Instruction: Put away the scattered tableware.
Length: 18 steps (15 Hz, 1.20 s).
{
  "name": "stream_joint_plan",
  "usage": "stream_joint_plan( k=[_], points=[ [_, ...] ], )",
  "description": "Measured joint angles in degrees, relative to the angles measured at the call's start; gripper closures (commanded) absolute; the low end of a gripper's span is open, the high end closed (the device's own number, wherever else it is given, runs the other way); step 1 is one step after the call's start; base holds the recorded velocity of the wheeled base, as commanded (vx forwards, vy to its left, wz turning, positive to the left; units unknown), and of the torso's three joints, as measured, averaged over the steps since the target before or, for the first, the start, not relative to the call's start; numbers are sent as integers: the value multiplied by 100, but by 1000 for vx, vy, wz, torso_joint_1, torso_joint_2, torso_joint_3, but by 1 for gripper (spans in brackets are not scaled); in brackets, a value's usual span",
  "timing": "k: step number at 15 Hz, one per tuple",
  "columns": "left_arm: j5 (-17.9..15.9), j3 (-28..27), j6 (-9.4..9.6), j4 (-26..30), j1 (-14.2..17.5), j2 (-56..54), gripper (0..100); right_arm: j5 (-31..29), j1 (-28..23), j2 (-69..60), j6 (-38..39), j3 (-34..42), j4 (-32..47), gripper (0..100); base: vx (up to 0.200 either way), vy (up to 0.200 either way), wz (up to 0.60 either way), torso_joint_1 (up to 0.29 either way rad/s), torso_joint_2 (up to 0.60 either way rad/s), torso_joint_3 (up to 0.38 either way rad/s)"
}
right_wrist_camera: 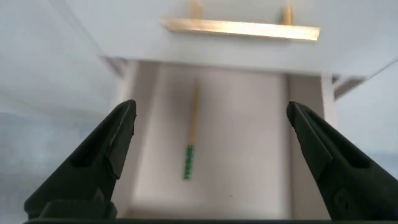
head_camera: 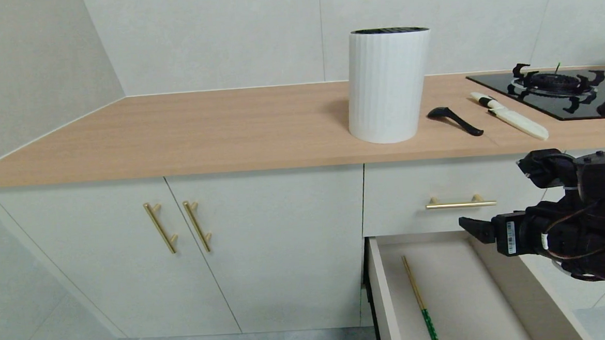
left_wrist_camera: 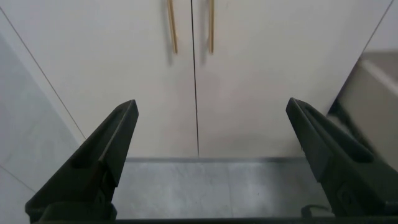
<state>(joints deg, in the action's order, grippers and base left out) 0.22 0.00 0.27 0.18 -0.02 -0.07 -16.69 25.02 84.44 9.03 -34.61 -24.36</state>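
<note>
Right gripper (head_camera: 491, 192): jaws were spread wide and held nothing; it hung over the open drawer (head_camera: 384, 290), just in front of the closed drawer's brass handle (head_camera: 460, 203).
Left gripper (left_wrist_camera: 211, 104): fingers stood wide apart, empty, and faced the two cupboard doors (left_wrist_camera: 249, 81) low down near the floor.
Chopstick (head_camera: 419, 298): lay flat on the floor of the open drawer, nearer its left wall, green-patterned end toward the drawer front (the right wrist view showed it between that gripper's fingers, well below them).
Black spoon (head_camera: 455, 119): lay on the wooden countertop (head_camera: 202, 128), just right of the white ribbed canister (head_camera: 388, 85), not touching it.
White knife (head_camera: 510, 116): lay on the countertop to the right of the spoon, between it and the black hob (head_camera: 552, 92), apart from both.
Canister: stood upright on the countertop, its dark top open.
Cupboard doors: were shut, each with a slim brass handle (left_wrist_camera: 172, 28) beside the middle seam.
</note>
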Motion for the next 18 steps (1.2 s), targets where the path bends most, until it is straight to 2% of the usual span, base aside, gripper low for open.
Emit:
stream_joint_plan(
  k=[11, 16, 18],
  points=[
    [0, 0, -2, -2, 2, 0, 0, 9, 0, 41, -157, 68, -13, 0, 0, 0, 0, 187, -471, -286],
    [2, 0, -2, 0, 2, 0, 0, 24, -49, 135, -408, 27, -11, 0, 0, 0, 0, 37, -82, -46],
    [0, 0, 0, 0, 2, 0, 0, 77, -311, 262, -422, -296, -5, 0, 0, 0, 0, 0, 0, 0]
  ],
)
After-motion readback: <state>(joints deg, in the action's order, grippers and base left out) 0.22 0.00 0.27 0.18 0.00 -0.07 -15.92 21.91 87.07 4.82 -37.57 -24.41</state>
